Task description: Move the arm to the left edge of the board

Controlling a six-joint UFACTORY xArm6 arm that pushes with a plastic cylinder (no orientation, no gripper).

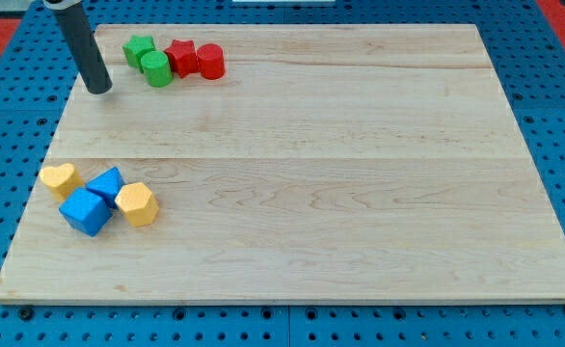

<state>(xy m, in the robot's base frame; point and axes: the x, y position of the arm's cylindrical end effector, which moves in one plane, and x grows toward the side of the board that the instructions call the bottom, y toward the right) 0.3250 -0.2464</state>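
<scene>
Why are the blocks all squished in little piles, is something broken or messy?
Nothing looks broken or spilled. My tip rests near the board's left edge, just left of the green and red blocks huddled at the view's top. The yellow and blue blocks huddle lower left.

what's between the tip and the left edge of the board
Nothing visible. My tip rests on the board near its upper left corner, close to the left edge, with bare wood between. The green blocks and red blocks lie to the tip's right; the yellow and blue blocks sit well below it.
</scene>
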